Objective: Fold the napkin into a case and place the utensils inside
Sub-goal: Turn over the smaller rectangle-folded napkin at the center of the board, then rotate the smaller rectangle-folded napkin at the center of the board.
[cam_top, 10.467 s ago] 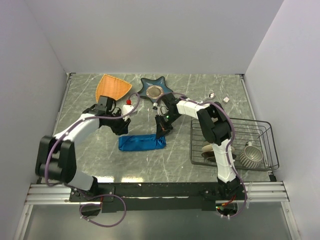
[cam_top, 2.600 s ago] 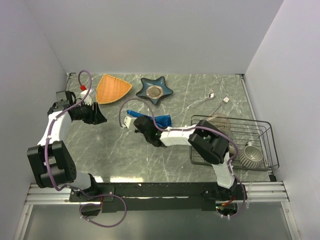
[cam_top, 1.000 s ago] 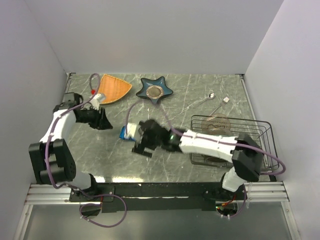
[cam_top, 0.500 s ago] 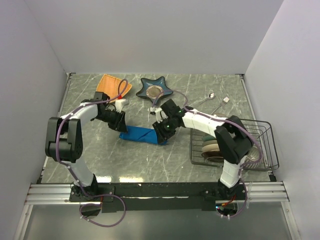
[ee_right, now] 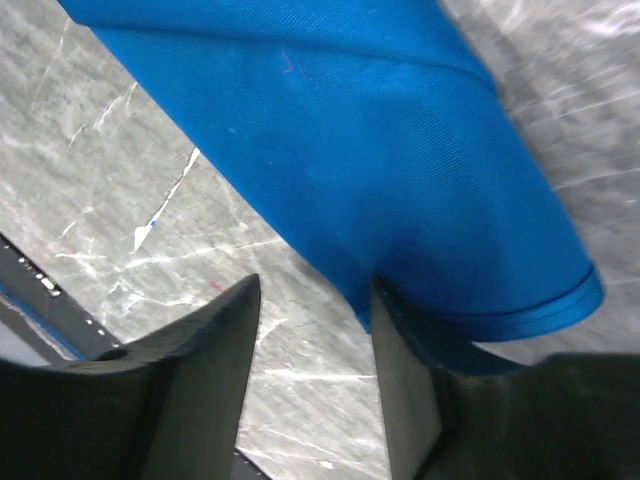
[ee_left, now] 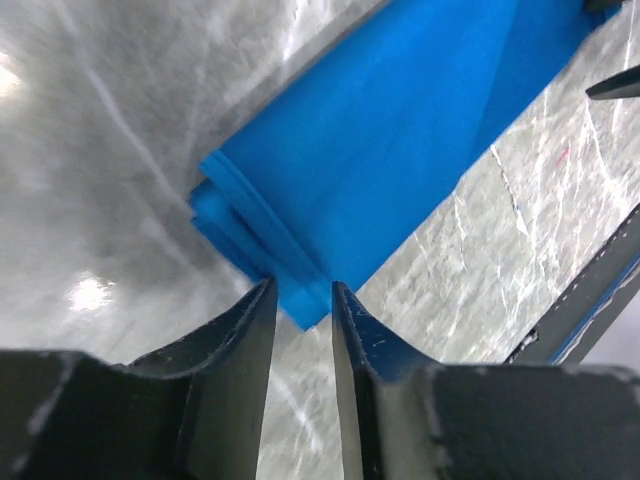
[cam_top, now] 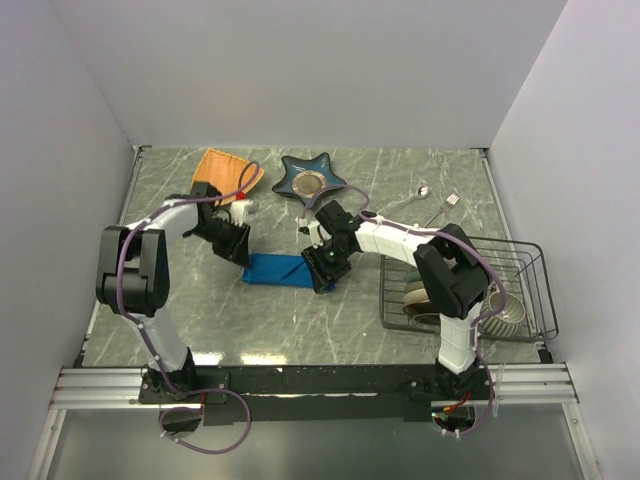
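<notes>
The case (cam_top: 283, 270), a narrow folded strip of bright blue cloth, lies flat on the grey marbled desk (cam_top: 300, 325) a little left of centre. Its long axis runs left to right, nearly parallel to the near edge. In the left wrist view the left end shows stacked folded layers.

The left arm (cam_top: 160, 218) goes up the left side and bends at a far elbow. Its forearm crosses rightward and its wrist tips down onto the strip's left end. The left jaws stand narrowly apart with a corner of the cloth in the gap; I cannot tell whether they pinch it.

The right arm (cam_top: 400, 238) rises over the wire rack (cam_top: 520, 250) and stretches leftward, its wrist bent down at the strip's right end. The right jaws stand apart, bare desk between them and the cloth's edge against one finger.

The spoon (cam_top: 420, 190) and fork (cam_top: 449, 202) lie well apart from the case at the far right. An orange dish (cam_top: 222, 165) and a dark star-shaped dish (cam_top: 310, 180) sit behind it.
</notes>
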Tool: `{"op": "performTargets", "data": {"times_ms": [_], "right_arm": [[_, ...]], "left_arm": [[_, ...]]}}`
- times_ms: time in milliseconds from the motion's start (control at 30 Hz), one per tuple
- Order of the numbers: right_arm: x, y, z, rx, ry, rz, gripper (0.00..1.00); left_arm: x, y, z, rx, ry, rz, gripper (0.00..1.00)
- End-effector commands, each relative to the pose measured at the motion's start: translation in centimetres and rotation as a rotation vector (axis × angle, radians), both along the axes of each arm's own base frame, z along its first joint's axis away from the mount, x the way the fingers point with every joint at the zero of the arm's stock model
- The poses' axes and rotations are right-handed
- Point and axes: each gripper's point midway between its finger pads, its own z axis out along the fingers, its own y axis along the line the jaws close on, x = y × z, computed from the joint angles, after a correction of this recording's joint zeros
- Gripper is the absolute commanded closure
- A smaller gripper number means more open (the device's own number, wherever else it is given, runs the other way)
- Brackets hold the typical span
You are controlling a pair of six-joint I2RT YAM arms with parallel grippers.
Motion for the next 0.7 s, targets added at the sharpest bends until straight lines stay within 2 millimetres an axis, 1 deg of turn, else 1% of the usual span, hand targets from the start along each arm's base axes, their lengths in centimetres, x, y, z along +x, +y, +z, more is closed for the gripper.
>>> {"op": "performTargets", "data": {"times_ms": [0,33,67,100,167,200,267,300,367,400,433,500,533,600,633,667], "right_arm": [[1.5,-0.3,3.7,0.030,-0.112,0.008,0.34],[1.3,0.0,4.7,0.065,-0.115,0.013,0.31],[1.1,0.1,5.5,0.082,-0.124,0.008,0.28],[1.3,0.0,7.1,0.115,-0.150,-0.008,0.22],[1.0,-0.3,8.2,0.135,-0.158,-0.021,0.15],[1.0,-0.5,9.2,0.149,-0.174,-0.025,0.12],[0.6,-1.3,9.5,0.137,-0.173,-0.028,0.12],[0.3,-1.7,10.1,0.138,-0.188,-0.015,0.13],[-0.5,-2.3,10.0,0.134,-0.188,-0.007,0.15],[-0.6,-2.5,10.5,0.144,-0.221,0.016,0.19],[-1.3,-3.0,9.8,0.136,-0.209,0.021,0.22],[-2.1,-3.4,9.6,0.142,-0.214,0.037,0.27],[-2.7,-3.7,8.9,0.131,-0.196,0.041,0.29],[-3.4,-3.7,8.5,0.121,-0.199,0.062,0.34],[-3.6,-4.2,7.7,0.084,-0.210,0.063,0.35],[-3.7,-4.3,7.4,0.070,-0.219,0.075,0.36]], "left_arm": [[4.5,-0.2,5.8,0.043,-0.237,-0.055,0.64],[5.2,-0.2,5.9,0.058,-0.243,-0.061,0.64],[6.2,-0.4,6.7,0.075,-0.270,-0.085,0.63],[6.6,-0.5,5.9,0.084,-0.258,-0.102,0.62],[7.7,-1.0,5.7,0.111,-0.294,-0.139,0.59],[7.8,-1.6,4.6,0.144,-0.289,-0.172,0.58],[8.4,-2.0,3.8,0.183,-0.299,-0.205,0.58],[8.6,-2.3,2.6,0.205,-0.286,-0.214,0.59],[9.1,-2.6,1.8,0.220,-0.281,-0.219,0.60],[9.5,-2.5,1.0,0.241,-0.277,-0.216,0.61],[9.7,-2.7,0.7,0.244,-0.280,-0.217,0.62],[9.7,-2.9,-0.1,0.258,-0.278,-0.223,0.62],[9.5,-2.8,-0.4,0.270,-0.273,-0.226,0.63],[8.4,-2.7,-1.5,0.272,-0.237,-0.237,0.64],[7.6,-2.6,-1.8,0.268,-0.214,-0.254,0.64],[6.1,-2.3,-2.7,0.271,-0.172,-0.268,0.65]]}}
